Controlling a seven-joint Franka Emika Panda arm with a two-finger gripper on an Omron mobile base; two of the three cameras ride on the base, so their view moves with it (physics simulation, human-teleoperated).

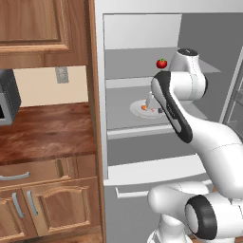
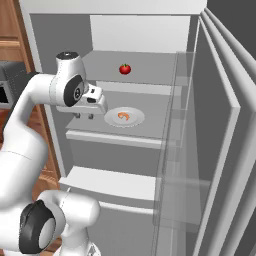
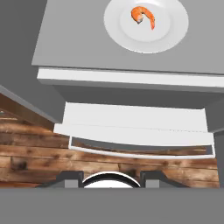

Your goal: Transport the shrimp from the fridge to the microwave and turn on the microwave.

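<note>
The shrimp lies on a white plate on the middle shelf of the open fridge, one shelf below a tomato. The end effector hangs at the left front corner of that same shelf, above its front edge and apart from the plate, with the shrimp lying further in toward the back and to the robot's right. In the hand view the plate sits near the top edge, a little right of centre, with the shrimp on it, so the camera looks down past the shelf lip onto the drawer and wooden floor rather than straight at the target. The shrimp curls into an arc whose long axis, in that view, runs from upper left to lower right. The fingertips show as two dark stubs standing well apart, with nothing between them, so the end effector is spread and holds nothing. Judging from this, the coming move calls for a reach inward and rightward over the plate, then a descent with the fingers set across the shrimp's narrow body.
</note>
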